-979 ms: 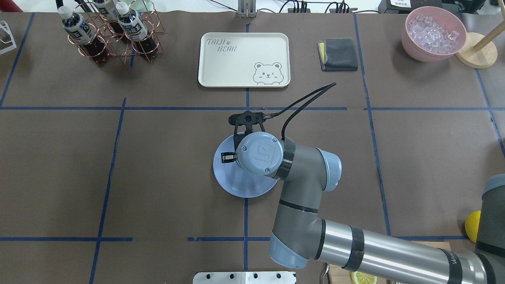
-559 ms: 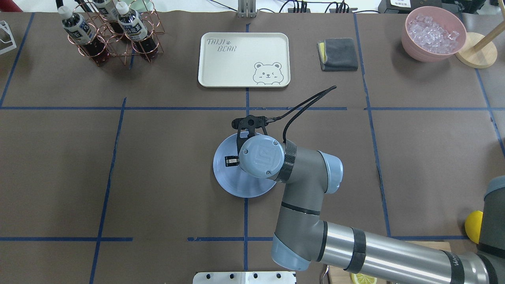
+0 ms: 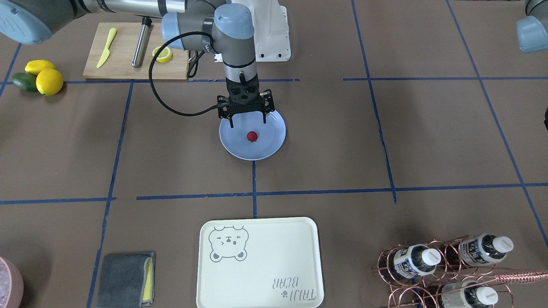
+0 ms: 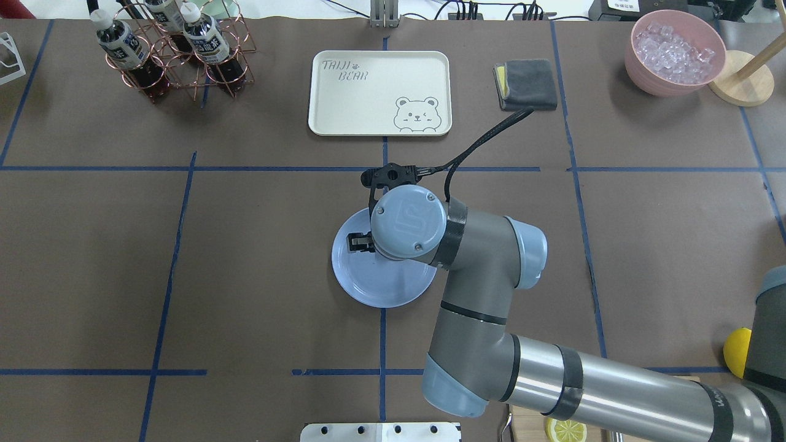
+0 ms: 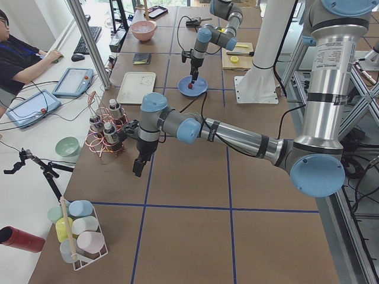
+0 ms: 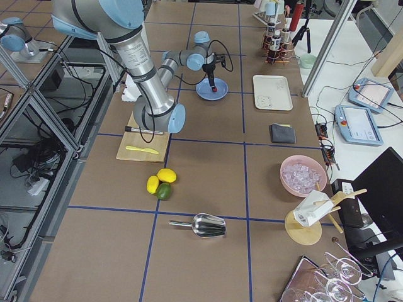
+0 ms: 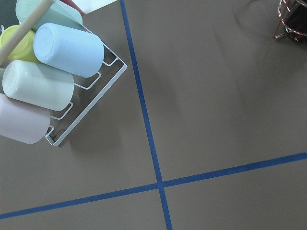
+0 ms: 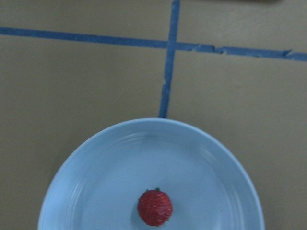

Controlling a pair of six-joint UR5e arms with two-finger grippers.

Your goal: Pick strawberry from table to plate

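Observation:
The strawberry (image 3: pixel 251 136) lies near the middle of the light-blue plate (image 3: pixel 274 145), which sits on the brown taped table (image 3: pixel 342 141). My right gripper (image 3: pixel 247 124) hangs open just above the plate, with a finger to each side of the berry and neither touching it. The right wrist view looks straight down on the strawberry (image 8: pixel 155 207) and the plate (image 8: pixel 96 163). In the overhead view the wrist hides the berry and only one fingertip (image 4: pixel 356 243) shows over the plate (image 4: pixel 368 288). My left gripper (image 5: pixel 137 168) hovers over bare table far to the left; it is open.
A cream bear tray (image 3: pixel 257 261) lies beyond the plate, a grey cloth (image 3: pixel 124 278) and a copper bottle rack (image 3: pixel 445 265) to its sides. A cutting board (image 3: pixel 128 55) with a knife and a lemon half, and lemons (image 3: pixel 45 77), lie near the robot. A cup rack (image 7: pixel 53 81) stands by the left gripper.
The right wrist has shifted a little away from the robot above the plate, and its cable has swung toward the grey cloth. The gripper has opened.

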